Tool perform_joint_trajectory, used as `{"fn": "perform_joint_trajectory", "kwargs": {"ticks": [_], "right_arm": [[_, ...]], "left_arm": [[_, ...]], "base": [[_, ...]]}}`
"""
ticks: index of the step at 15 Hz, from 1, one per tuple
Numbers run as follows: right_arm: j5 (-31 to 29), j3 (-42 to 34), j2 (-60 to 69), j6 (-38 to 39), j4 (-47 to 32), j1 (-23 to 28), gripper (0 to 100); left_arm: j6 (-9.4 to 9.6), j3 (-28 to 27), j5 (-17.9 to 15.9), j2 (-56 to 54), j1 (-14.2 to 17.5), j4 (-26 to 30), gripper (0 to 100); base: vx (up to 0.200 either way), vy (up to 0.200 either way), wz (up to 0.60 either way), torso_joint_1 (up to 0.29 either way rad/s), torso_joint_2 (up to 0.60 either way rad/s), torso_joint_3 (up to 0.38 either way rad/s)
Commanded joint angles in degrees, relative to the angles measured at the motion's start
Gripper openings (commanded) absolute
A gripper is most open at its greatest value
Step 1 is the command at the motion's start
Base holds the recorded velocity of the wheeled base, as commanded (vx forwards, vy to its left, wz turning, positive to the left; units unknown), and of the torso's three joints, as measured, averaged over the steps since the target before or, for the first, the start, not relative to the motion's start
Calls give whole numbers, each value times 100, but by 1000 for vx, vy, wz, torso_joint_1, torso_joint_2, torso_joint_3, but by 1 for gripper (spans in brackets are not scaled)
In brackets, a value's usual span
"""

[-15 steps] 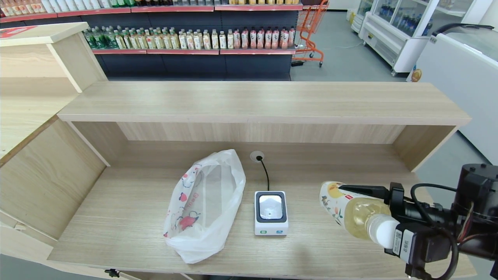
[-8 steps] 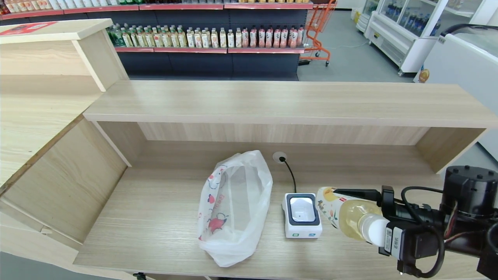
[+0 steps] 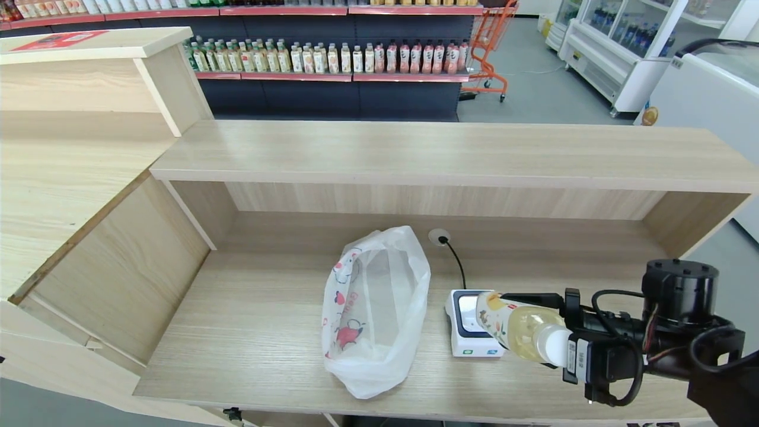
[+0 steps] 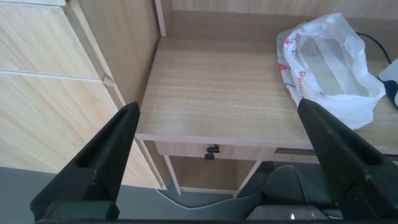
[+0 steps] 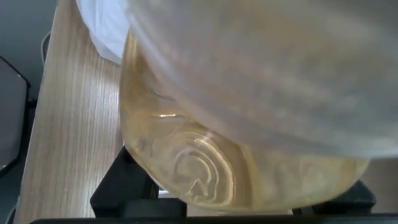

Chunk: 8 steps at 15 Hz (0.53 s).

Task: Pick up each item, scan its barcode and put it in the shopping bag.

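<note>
The right jaws are closed across a drink bottle [image 3: 504,317]. One dark finger runs along its upper side and the other is hidden beneath. The bottle lies sideways in the grip, with its white cap back toward the wrist and its base pointing to the robot's left. In the right wrist view that cap [image 5: 205,155] sits close to the lens, pale yellow liquid pooled behind the moulded rings. Held this way, the printed label is carried out over the barcode scanner [image 3: 463,325], and in the head view the base end overlaps the scanner's right side and part of its glass window. This looks like the scanning step, with the bottle laid flat and low so the wrap faces the window. Whether the barcode itself is turned downward cannot be told. The scanner stands on the wooden counter [image 3: 267,332], its black cable [image 3: 456,264] running back to a round grommet [image 3: 440,237] in the counter top. Just to its left, near but not touching, lies the white plastic shopping bag [image 3: 373,308] with cartoon prints. It is slumped on its side and no item can be made out through its thin plastic. From the scanner the bottle would only need a short sideways carry to reach it. The left jaws stand wide apart with nothing between them. They hang off the counter's near left corner, looking along its front edge toward the bag [image 4: 329,56], probably parked clear so the right arm can work alone.
</note>
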<state>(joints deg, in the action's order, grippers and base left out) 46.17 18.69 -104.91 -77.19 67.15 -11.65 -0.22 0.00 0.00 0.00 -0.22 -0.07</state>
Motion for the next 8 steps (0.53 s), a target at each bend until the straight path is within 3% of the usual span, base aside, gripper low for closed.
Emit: {"fn": "perform_joint_trajectory", "kwargs": {"ticks": [1,8], "right_arm": [[121,21,-231,-15,0,111,0],[420,38,-319,-376,-17,374,0]], "left_arm": [[-4,0,0,9,4,-1,100],[-4,0,0,9,4,-1,100]], "base": [[0,0,0,0,0,0],[0,0,0,0,0,0]]}}
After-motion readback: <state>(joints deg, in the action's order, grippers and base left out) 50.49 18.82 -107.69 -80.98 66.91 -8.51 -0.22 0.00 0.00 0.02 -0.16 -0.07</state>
